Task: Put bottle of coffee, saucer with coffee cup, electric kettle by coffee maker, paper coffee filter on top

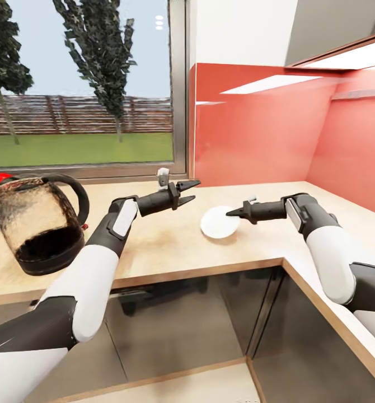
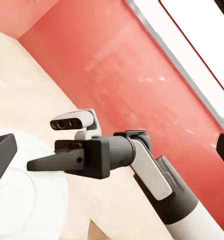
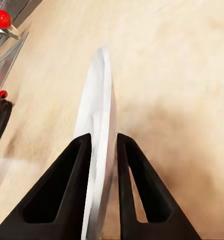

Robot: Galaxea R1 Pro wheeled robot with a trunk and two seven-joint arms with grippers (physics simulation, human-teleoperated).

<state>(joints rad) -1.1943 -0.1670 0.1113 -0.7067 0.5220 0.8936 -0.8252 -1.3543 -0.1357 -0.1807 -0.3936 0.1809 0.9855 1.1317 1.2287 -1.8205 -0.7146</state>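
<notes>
The white saucer (image 1: pixel 218 223) is at the corner of the kitchen countertop (image 1: pixel 154 246). My right gripper (image 1: pixel 230 213) is shut on its rim. In the right wrist view the saucer (image 3: pixel 99 110) stands edge-on between the two fingers (image 3: pixel 71 170). I cannot tell whether it touches the wood. My left gripper (image 1: pixel 193 190) hangs open and empty above the counter, just left of the saucer. The left wrist view looks across the saucer (image 2: pixel 21 200) at my right gripper (image 2: pixel 31 164). The electric kettle (image 1: pixel 39 224) stands at the far left. The coffee maker, bottle of coffee, coffee cup, paper filter and kitchen shelf are out of view.
A red backsplash (image 1: pixel 266 129) runs behind the counter and turns along the right wall. A window (image 1: pixel 81 84) sits behind the left part. A red knob (image 1: pixel 0 178) shows behind the kettle. Dark cabinet fronts (image 1: pixel 182 319) lie below the L-shaped counter edge.
</notes>
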